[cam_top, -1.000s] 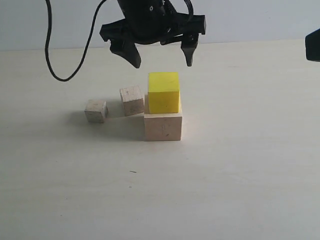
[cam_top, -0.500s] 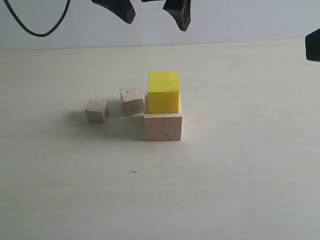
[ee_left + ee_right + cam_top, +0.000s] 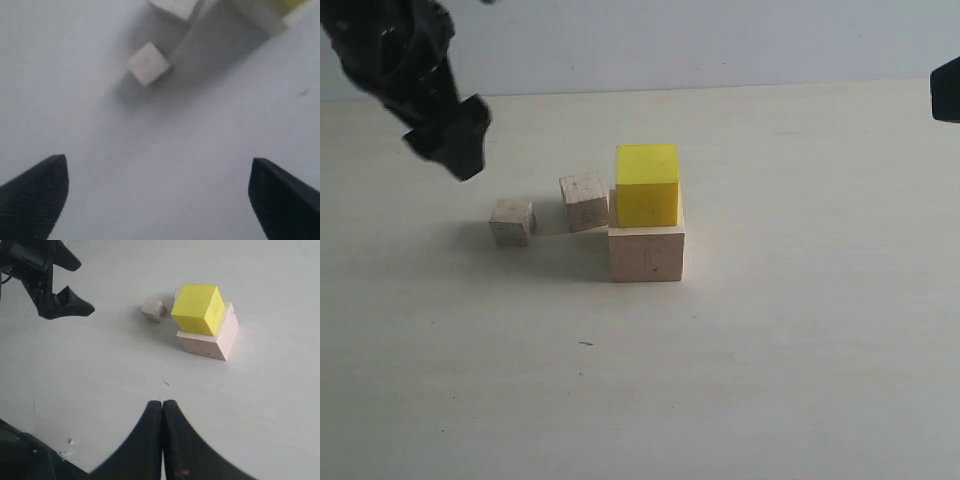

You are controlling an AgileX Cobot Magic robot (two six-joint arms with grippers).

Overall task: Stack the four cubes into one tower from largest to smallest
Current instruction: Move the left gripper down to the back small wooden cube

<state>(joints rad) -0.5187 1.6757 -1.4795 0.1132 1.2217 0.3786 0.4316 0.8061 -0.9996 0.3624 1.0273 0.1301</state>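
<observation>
Small cube (image 3: 584, 200) beside yellow-topped large cube (image 3: 645, 255), left claw (image 3: 157, 161) apart, right claw (image 3: 162, 405) together

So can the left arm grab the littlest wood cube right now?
Probably yes. The left gripper is open and nothing stands between it and the smallest wood cube, which sits apart from the other small cube.

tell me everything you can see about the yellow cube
The yellow cube is bright and evenly coloured, with a smooth matte surface and crisp edges. It sits upright and level on the large pale wood cube, which is a little wider, so a strip of the wood top shows beside it in the right wrist view. Nothing rests on it or grips it. A small wood cube stands close on its left in the exterior view; whether they touch cannot be told.
</observation>
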